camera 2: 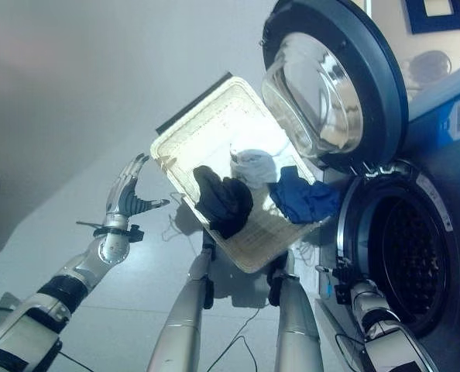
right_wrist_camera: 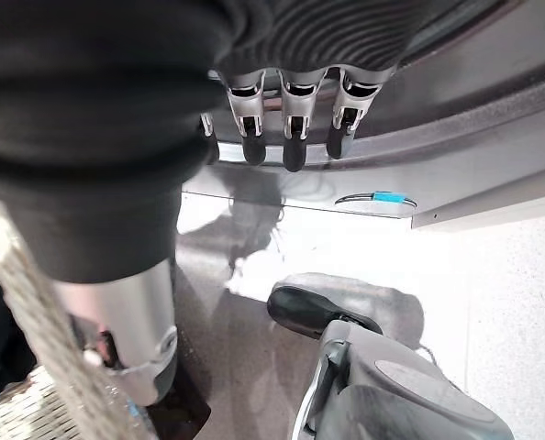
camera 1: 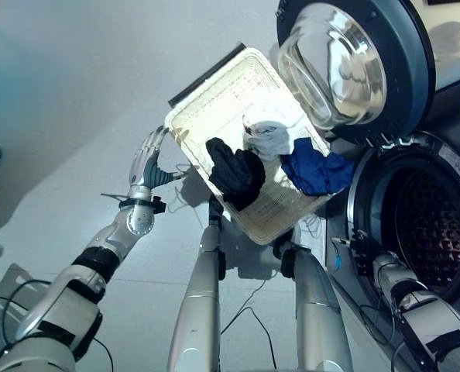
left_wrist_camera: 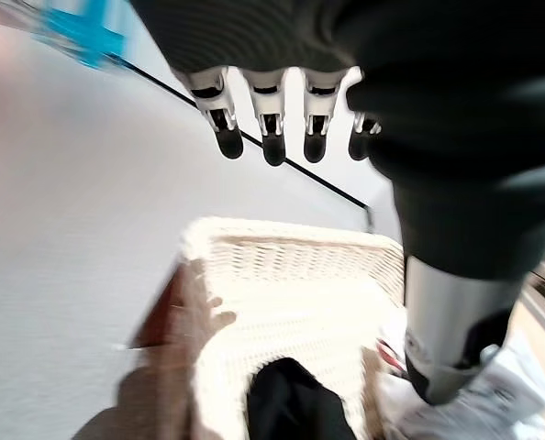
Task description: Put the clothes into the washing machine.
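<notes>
A white wicker laundry basket [camera 1: 214, 89] stands on a dark support in front of me. In it lie a black garment [camera 1: 236, 172], a white-grey cloth [camera 1: 269, 139] and a blue garment [camera 1: 317, 172] that hangs over the rim nearest the washing machine. My left hand [camera 1: 146, 167] hovers just beside the basket's left rim, fingers [left_wrist_camera: 272, 137] straight and holding nothing. My right hand [right_wrist_camera: 292, 147] is low at the front of the machine, by the lower rim of the drum opening [camera 1: 423, 232], fingers relaxed and empty.
The machine's round door [camera 1: 346, 66] with its glass bowl is swung wide open above the drum, close to the basket's far right corner. A dark bar [camera 1: 207, 74] runs along the basket's far edge. Grey floor spreads to the left.
</notes>
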